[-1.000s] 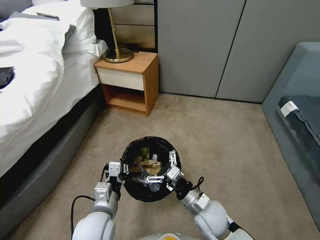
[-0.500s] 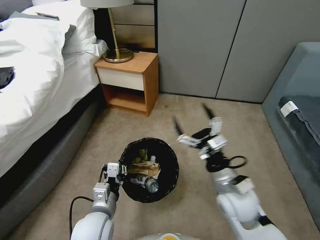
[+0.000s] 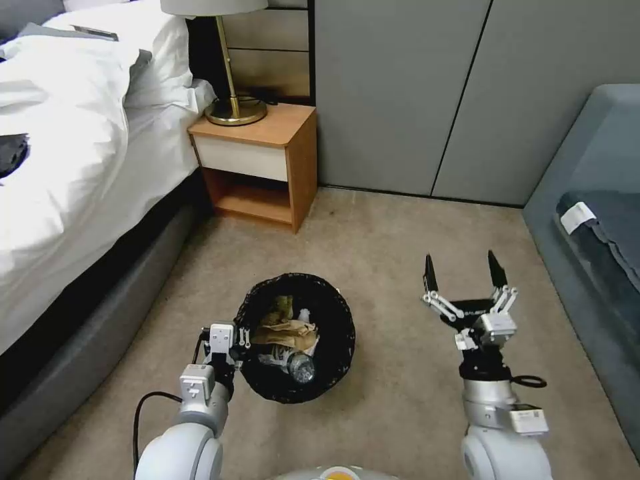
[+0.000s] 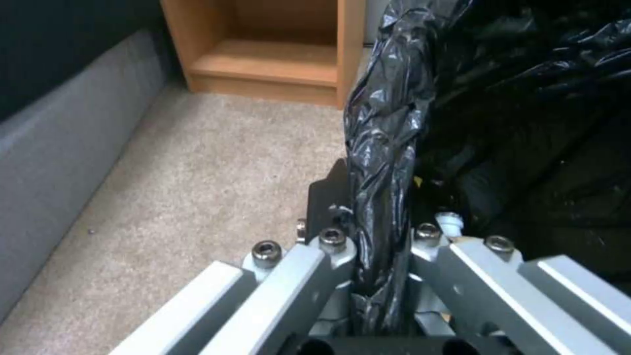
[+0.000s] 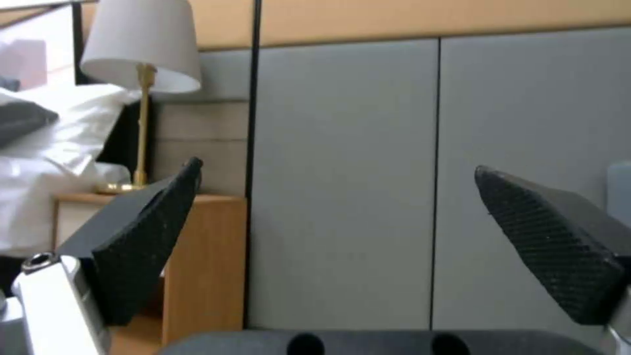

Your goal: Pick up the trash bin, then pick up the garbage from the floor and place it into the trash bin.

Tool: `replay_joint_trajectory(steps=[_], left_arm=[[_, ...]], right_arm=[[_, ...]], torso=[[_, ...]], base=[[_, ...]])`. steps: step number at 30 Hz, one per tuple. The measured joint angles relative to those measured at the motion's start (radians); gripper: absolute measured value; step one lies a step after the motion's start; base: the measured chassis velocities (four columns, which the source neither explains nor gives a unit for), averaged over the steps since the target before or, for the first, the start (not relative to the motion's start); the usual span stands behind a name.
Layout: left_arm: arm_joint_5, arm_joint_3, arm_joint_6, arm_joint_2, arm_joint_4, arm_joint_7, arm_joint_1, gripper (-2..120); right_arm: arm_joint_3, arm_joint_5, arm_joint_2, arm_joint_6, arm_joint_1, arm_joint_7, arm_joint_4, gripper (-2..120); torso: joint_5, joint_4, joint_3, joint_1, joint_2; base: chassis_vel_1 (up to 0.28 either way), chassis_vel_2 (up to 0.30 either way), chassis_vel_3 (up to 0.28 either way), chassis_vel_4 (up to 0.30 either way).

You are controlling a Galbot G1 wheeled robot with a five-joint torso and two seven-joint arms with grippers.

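Note:
The trash bin, round with a black bag over its rim, is held above the carpet in the middle of the head view. Inside it lies garbage: a brown paper bag, white tissue, a clear plastic bottle and something green. My left gripper is shut on the bin's near-left rim. The left wrist view shows the bagged rim pinched between the left gripper. My right gripper is raised to the right of the bin, pointing forward, open and empty. Its black padded fingertips stand wide apart.
A bed with white bedding runs along the left. A wooden nightstand with a brass lamp stands behind the bin. Grey wall panels close the back. A grey sofa is on the right. Open carpet lies between them.
My right gripper rose out of the bin's opening, swung to the right and now points forward, open, beside the bin. The left gripper kept its hold on the rim.

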Motion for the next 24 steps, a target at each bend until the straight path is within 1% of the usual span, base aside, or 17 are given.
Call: replay_joint_trajectory(steps=[6,16,24], left_arm=[[-0.001,-0.001,0.0,-0.001,-0.001,0.0,0.0,0],[-0.001,-0.001,-0.003,-0.004,-0.001,0.0,0.002,0],[-0.001,0.0,-0.005,-0.005,0.0,0.0,0.0,0]], right_arm=[[-0.002,0.0,0.005,0.0,0.003,-0.001,-0.023,100],[-0.014,-0.007,0.002,-0.011,-0.001,-0.023,-0.021,100],[-0.025,-0.016,-0.001,-0.016,-0.005,-0.04,-0.019,100]], torso=[[0.0,-0.0001,0.0,0.0,0.0],[-0.0001,-0.0002,0.0,0.0,0.0],[-0.0001,-0.0001,0.0,0.0,0.0]], base=[[0.0,0.0,0.0,0.0],[0.0,0.0,0.0,0.0],[0.065,0.063,0.067,0.056]])
